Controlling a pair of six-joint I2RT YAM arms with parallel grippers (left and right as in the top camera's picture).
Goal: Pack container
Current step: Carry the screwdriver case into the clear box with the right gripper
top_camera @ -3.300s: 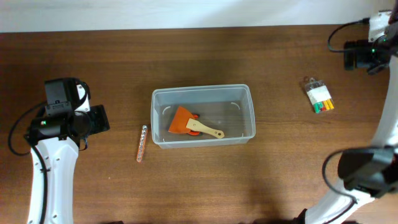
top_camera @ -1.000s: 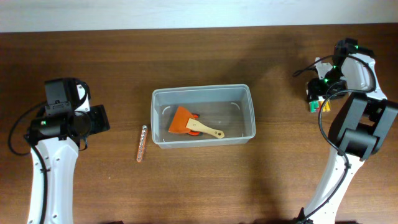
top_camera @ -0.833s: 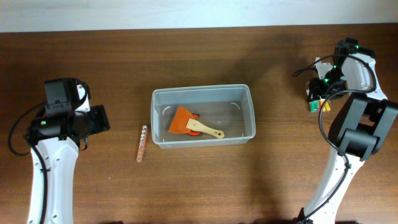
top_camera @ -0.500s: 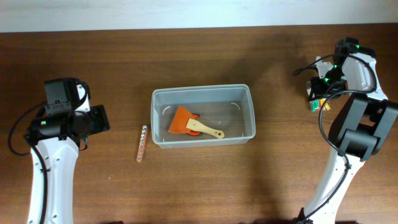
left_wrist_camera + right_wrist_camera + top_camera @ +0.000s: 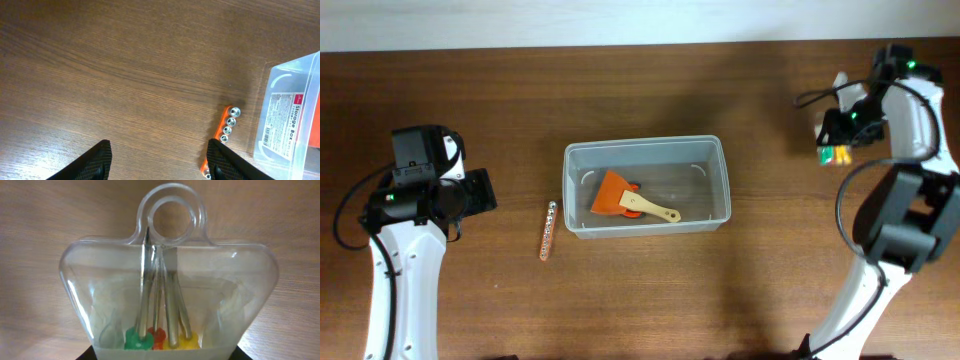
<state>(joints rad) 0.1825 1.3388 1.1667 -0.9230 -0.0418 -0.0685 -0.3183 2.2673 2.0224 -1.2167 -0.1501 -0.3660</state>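
R fingers [image 5: 836,135] appear pinched on the clear case [image 5: 167,295] of coloured picks, ring end pointed away from the wrist. The case is held well off the container's [image 5: 645,142] right short end, slightly to the far side. Container's long axis runs left-right. L fingers [image 5: 102,159] are spread, beyond its left end.

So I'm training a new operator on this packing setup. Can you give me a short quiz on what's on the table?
1. True or false: the orange scraper lies inside the tub.
2. The socket strip is: A in the tub, B on the table beside the tub, C in a gripper.
3. Fill in: the left gripper is ___.
Key: 1 true; 2 B; 3 open.
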